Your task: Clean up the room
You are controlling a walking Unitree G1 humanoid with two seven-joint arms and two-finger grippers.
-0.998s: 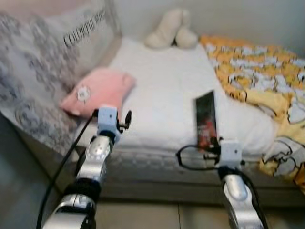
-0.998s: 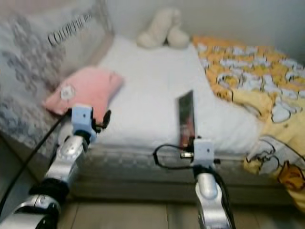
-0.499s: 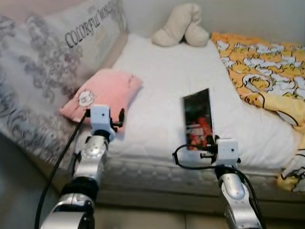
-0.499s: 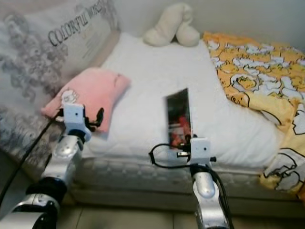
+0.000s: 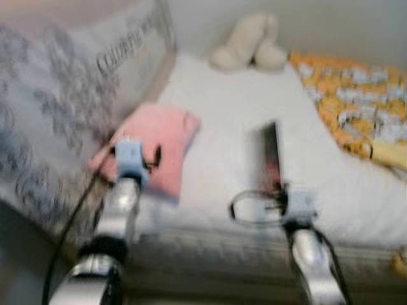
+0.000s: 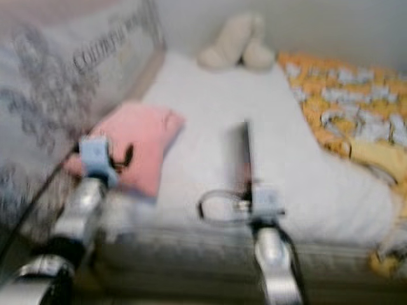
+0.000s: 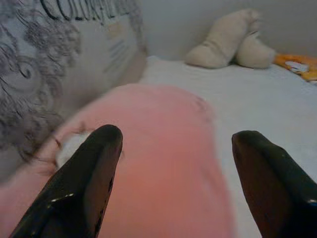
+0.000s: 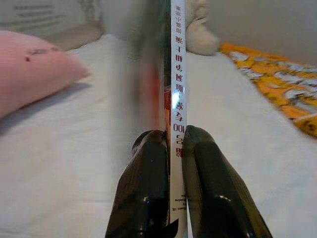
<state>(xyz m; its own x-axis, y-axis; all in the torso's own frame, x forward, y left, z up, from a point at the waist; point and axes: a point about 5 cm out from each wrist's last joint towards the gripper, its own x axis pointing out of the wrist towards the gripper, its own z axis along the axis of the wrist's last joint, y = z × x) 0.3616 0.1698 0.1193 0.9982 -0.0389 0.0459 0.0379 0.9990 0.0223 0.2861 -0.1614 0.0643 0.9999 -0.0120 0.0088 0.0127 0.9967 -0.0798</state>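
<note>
The robot stands at the foot edge of the bed (image 5: pixel 222 108), and the step in hand looks like carrying a thin book (image 8: pixel 174 74) across the bed toward the pink pillow as part of tidying the room. The right gripper (image 8: pixel 171 148) has that book pinched by its lower end, the two black fingers pressed flat against either cover with the white spine and its printed characters running straight up between them; in the head views the book stands upright on edge above the mattress near the foot edge, roughly mid-width. The left gripper (image 7: pixel 176 148) has its jaws wide apart and holds nothing, hovering just short of the pink pillow (image 7: pixel 158 163), which lies along the left edge of the bed beside the large patterned cushion (image 5: pixel 57 101). A cream plush toy (image 5: pixel 248 47) sits at the far edge, and a yellow printed blanket (image 6: pixel 350 108) is bunched at the right side. The head views are blurred. Next move, by the look of it: keep the pinch firm and find a proper spot for the book, since such a thin grip could let it twist.
</note>
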